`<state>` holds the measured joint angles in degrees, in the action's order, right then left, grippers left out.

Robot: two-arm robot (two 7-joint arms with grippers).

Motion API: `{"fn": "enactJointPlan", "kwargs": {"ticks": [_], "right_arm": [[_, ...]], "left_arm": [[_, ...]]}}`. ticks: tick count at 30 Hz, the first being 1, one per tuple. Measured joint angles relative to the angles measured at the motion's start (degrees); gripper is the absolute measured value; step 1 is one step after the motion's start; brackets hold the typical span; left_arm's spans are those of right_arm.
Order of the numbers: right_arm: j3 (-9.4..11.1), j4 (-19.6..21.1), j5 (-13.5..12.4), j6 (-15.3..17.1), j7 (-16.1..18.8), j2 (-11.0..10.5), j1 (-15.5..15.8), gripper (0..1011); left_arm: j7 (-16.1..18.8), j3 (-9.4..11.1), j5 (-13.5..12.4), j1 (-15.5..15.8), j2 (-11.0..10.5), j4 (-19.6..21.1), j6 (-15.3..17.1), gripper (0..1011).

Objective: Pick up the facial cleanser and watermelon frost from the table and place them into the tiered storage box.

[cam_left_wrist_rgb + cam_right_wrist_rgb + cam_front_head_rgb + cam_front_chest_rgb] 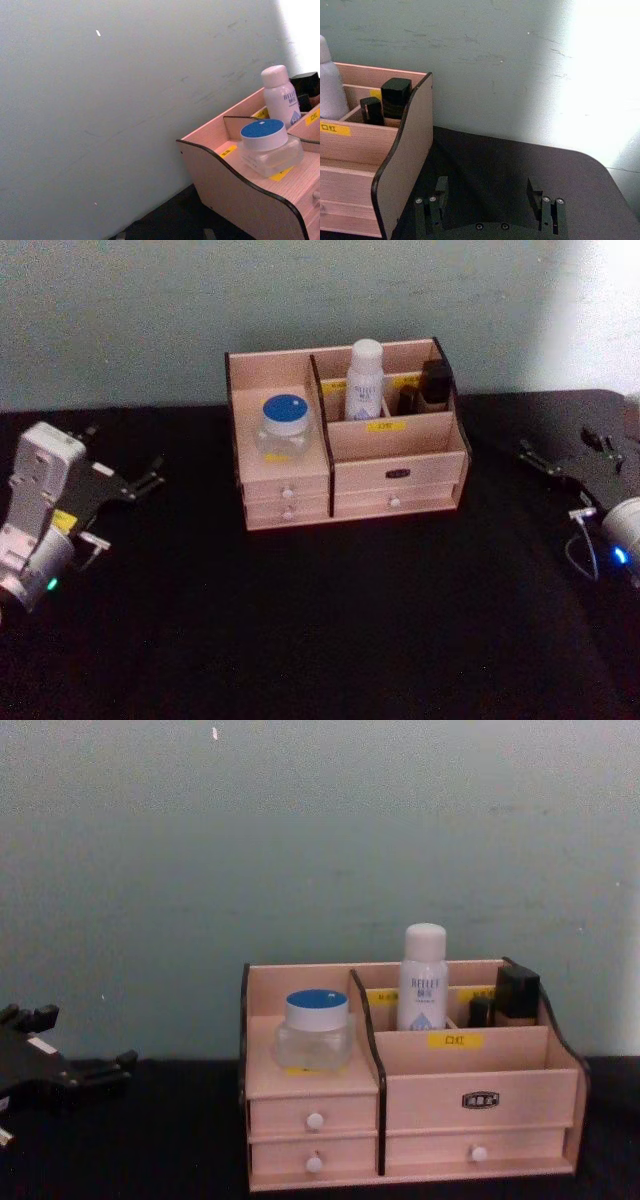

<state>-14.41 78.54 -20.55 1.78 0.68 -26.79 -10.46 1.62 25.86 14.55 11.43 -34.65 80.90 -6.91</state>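
Head view: pale pink-beige wooden tiered storage box (395,455) stood at 12 o'clock on the black table (320,640). A clear jar with blue lid (284,426) sat in its left compartment, a white bottle (365,380) in a rear one. Left gripper (143,483) rested at 9 o'clock, right gripper (548,461) at 3 o'clock, both apart from the box.

Right wrist view: fingers spread wide, holding nothing.

Left gripper's opening: fully open.

Judgement: both items appeared stowed; task essentially complete.
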Motion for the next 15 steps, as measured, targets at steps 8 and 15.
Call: {"fn": "enactJointPlan", "kwargs": {"ticks": [8,15], "right_arm": [[0.0,0.4,0.0,0.0,0.0,-0.2,0.1,1003],[0.0,0.6,0.0,0.0,0.0,-0.4,0.2,1002]], "left_arm": [[0.0,0.0,0.0,0.0,0.0,0.0,0.0,1001],[0.0,0.0,0.0,0.0,0.0,0.0,0.0,1001]]}}
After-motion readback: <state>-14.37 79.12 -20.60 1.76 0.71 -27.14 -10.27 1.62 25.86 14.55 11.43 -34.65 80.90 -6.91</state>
